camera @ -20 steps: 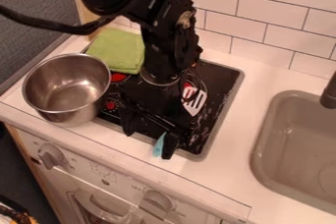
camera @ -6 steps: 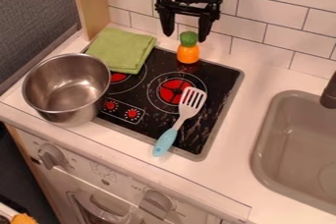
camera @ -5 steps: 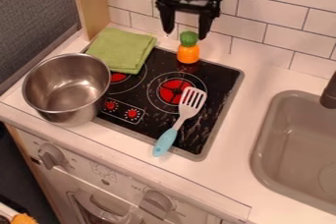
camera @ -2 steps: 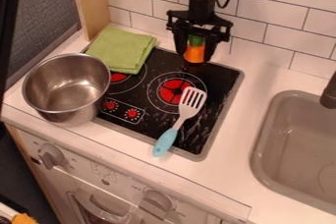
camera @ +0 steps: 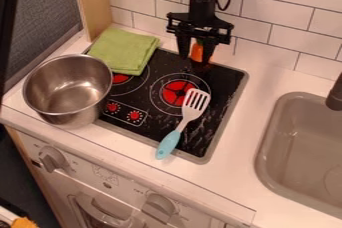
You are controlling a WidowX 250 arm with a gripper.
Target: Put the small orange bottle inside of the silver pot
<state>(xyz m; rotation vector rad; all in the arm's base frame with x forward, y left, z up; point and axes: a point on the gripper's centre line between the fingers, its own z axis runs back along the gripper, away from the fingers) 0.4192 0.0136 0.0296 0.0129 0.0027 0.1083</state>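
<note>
Toward two o'clock from the pot [camera: 69,92], the bottle [camera: 197,53] shows as a bright orange strip, partly hidden by the end effector [camera: 196,59]; whether it is pinched, I cannot tell.

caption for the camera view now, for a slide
Black gripper at the orange bottle by the back of the stove, empty silver pot at picture left, blue-handled spatula nearer
</note>
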